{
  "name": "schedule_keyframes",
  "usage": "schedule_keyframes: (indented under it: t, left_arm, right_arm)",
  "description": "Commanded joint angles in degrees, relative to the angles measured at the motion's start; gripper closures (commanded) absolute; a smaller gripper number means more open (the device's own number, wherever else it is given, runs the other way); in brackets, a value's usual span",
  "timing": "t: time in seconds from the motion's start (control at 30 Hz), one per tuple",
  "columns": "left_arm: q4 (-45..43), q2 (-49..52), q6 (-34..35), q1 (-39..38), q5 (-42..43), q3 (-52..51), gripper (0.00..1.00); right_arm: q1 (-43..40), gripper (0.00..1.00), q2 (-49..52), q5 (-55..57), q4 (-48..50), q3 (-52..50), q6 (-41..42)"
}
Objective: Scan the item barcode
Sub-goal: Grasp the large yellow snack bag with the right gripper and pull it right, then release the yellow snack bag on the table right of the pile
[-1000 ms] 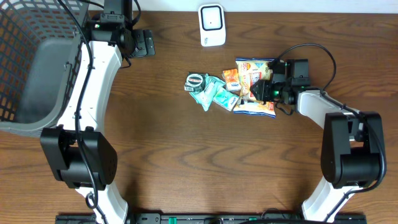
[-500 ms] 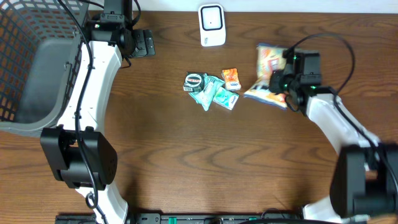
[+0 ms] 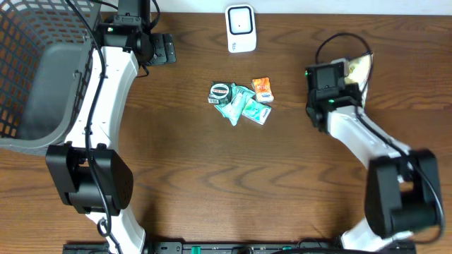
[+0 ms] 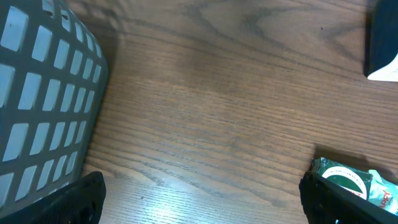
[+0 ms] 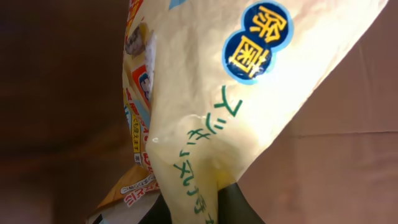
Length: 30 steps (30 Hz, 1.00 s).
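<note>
Right wrist view: the right gripper (image 5: 198,210) is clenched on the lower edge of a glossy cream-yellow plastic bag (image 5: 249,112). Its dark fingers (image 5: 239,200) show only as a sliver at the bottom of the frame. The bag's film is shiny and creased. It is printed with green Japanese lettering, two round blue badges bearing yellow characters, and a strip of red and orange print down its left side. The bag fills most of this view, with a blurred brown surface behind it.

The overhead view hides most of that. There the bag sits under the black wrist, and only a pale crumpled corner shows at the wrist's right side. It is over the right rear part of the dark brown wood-grain tabletop (image 3: 212,169). It is well apart from the white rounded plastic barcode scanner (image 3: 240,29), which stands at the rear edge.

At the centre lie a dark green packet with a round white label (image 3: 221,92), some teal foil packets (image 3: 244,107) and a small orange packet (image 3: 262,87), clustered together.

The left gripper (image 3: 161,48) is at the rear left, near the grey plastic lattice basket (image 3: 42,85). It is released, its jaws spread wide. The left wrist view shows its two black fingertips (image 4: 78,202) in the bottom corners, with only bare wood grain between them. The basket's square-holed wall is at the left of that view and the green packet's round label at the lower right.
</note>
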<state>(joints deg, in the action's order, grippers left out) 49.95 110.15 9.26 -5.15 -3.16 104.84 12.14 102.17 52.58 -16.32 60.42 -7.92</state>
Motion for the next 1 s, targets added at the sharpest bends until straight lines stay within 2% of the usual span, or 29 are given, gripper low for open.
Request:
schedule_keyframes:
  t: [0.0,0.1,0.2,0.3,0.37,0.43,0.53,0.77,0.87,0.97]
  left_arm:
    - [0.2,-1.2,0.9,0.0,-0.5,0.7,0.02]
    - [0.2,-1.2,0.9,0.0,-0.5,0.7,0.02]
    - [0.2,-1.2,0.9,0.0,-0.5,0.7,0.02]
    - [0.2,-1.2,0.9,0.0,-0.5,0.7,0.02]
    - [0.2,-1.2,0.9,0.0,-0.5,0.7,0.02]
    - [0.2,-1.2,0.9,0.0,-0.5,0.7,0.02]
    - [0.2,-1.2,0.9,0.0,-0.5,0.7,0.03]
    - [0.2,-1.2,0.9,0.0,-0.5,0.7,0.02]
    - [0.2,-1.2,0.9,0.0,-0.5,0.7,0.02]
    - [0.2,-1.2,0.9,0.0,-0.5,0.7,0.02]
  right_arm:
    - [1.7,0.94,4.2,7.5,-0.3,0.5,-5.9]
    - [4.6,0.88,5.7,7.5,-0.2,0.5,-5.2]
    - [8.6,0.78,5.6,6.3,-0.2,0.5,-0.2]
    - [13.2,0.69,5.3,-0.8,-0.2,0.5,3.7]
    - [15.7,0.51,5.3,-8.4,0.1,0.7,5.5]
    - [17.5,0.42,5.3,-13.4,0.2,1.2,8.8]
    - [17.9,0.39,4.7,-14.1,-0.7,3.0,12.2]
    - [13.5,0.31,-1.3,-14.6,-9.2,12.4,12.2]
    - [7.5,0.26,-5.2,-19.4,-10.5,14.9,12.2]
    - [0.5,0.22,-7.6,-29.0,-11.6,14.9,14.0]
